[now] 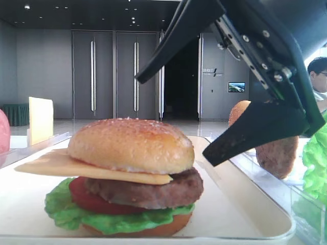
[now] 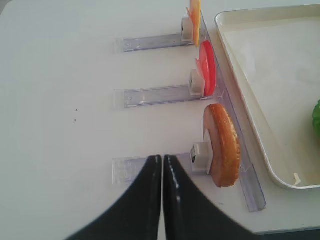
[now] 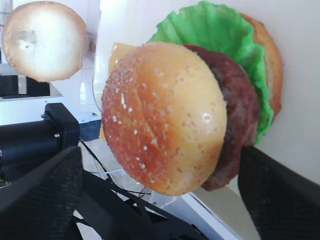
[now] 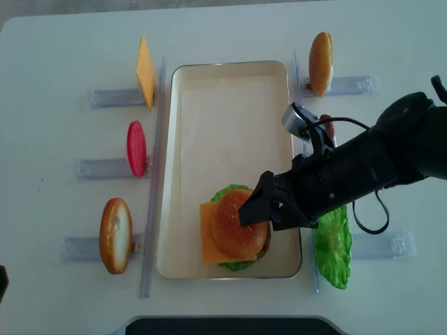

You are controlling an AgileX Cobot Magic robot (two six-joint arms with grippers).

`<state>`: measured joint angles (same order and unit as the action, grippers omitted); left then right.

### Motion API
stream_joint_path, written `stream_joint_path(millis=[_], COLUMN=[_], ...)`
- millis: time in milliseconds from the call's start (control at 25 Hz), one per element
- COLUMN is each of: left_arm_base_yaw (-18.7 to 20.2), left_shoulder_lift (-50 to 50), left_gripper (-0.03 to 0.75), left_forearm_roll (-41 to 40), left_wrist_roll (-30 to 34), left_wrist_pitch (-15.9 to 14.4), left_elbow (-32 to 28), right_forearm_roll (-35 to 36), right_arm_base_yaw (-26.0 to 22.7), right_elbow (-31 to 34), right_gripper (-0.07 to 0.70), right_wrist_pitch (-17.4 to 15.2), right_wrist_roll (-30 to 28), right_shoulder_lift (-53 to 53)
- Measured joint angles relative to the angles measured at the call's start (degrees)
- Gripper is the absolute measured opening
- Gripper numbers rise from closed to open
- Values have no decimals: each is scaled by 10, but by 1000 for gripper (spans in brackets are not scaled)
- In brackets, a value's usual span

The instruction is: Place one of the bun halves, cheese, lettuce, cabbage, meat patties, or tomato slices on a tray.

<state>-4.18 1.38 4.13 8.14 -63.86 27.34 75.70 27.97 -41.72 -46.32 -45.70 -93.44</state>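
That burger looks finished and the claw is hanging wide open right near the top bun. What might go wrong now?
Three things, I'd guess:
1. The right claw has its fingers close to the top bun; pulling away sideways might clip it and slide it off.
2. The cheese sticks out well past the bun on one side, so a nudge may tilt the stack.
3. The burger sits near one end of the tray, close to its rim.
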Motion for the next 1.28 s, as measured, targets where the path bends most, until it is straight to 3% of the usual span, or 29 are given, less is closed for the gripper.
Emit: stream_joint_path(millis=[280,440,560,840,1000,1120,1280], left_arm_base_yaw=[0,0,0,0,0,0,0], left_shoulder_lift=[0,0,0,0,0,0,0], left_gripper=[0,0,0,0,0,0,0], left_forearm_roll=[0,0,0,0,0,0,0], left_wrist_roll=[0,0,0,0,0,0,0], left_wrist_pitch=[0,0,0,0,0,0,0], left_elbow=[0,0,0,0,0,0,0], right_forearm_roll=[-101,-173,-268,-549,-699,-757,-774], right_arm_base_yaw=[0,0,0,0,-1,-10,-37], right_elbow=[-40,-80,-137,-289,-357,-394,-416], right_gripper=[594,594,594,594,594,594,592], right_wrist_pitch=[3,-13,-46,-84,-130,-170,-197], right_wrist_roll=[95,161,241,425,504,526,533], right_shoulder_lift=[54,76,80,80,75,53,15])
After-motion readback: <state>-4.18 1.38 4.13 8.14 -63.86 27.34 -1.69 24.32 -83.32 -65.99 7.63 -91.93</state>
